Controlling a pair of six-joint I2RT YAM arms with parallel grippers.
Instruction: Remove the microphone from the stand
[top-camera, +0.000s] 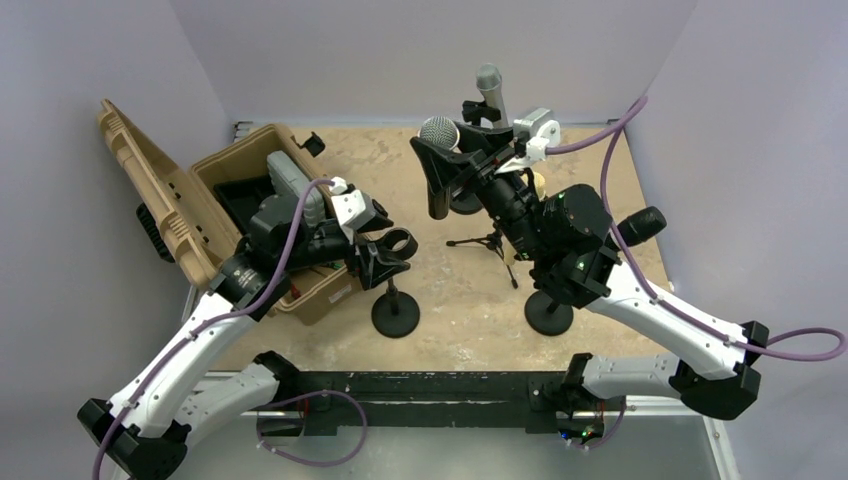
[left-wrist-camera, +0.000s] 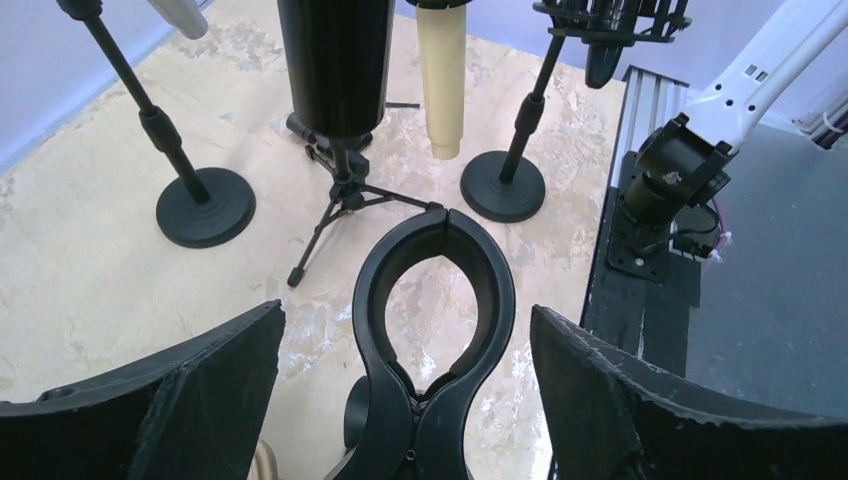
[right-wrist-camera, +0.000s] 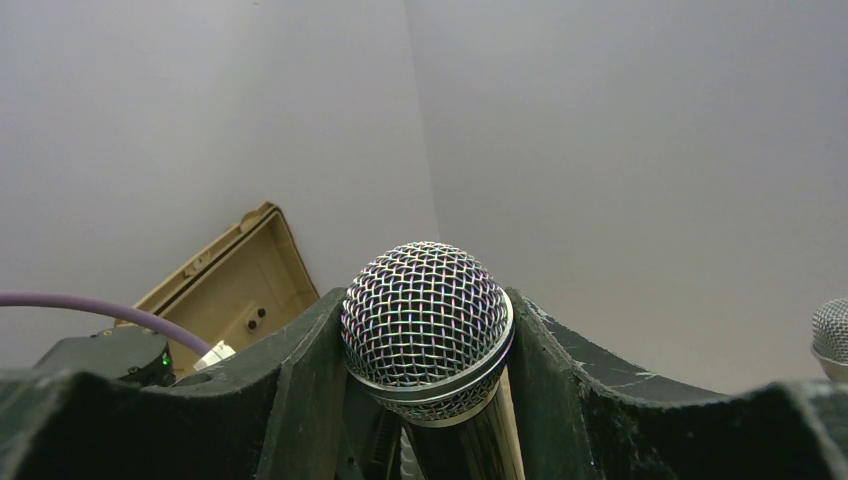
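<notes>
My right gripper (top-camera: 447, 152) is shut on a black microphone with a silver mesh head (top-camera: 438, 132) and holds it raised over the table's back middle. In the right wrist view the mesh head (right-wrist-camera: 425, 340) sits tight between both fingers of the right gripper (right-wrist-camera: 426, 305). A black stand with a round base (top-camera: 395, 314) carries an empty ring clip (top-camera: 398, 242). My left gripper (top-camera: 378, 252) is open. Its fingers stand wide on either side of the clip (left-wrist-camera: 432, 290) in the left wrist view without touching it.
A second microphone (top-camera: 489, 80) stands in a stand at the back. A small tripod (top-camera: 490, 242) and another round-base stand (top-camera: 548, 312) are under the right arm. An open tan case (top-camera: 200, 200) sits at the left. A cream cylinder (left-wrist-camera: 441, 80) hangs near the tripod.
</notes>
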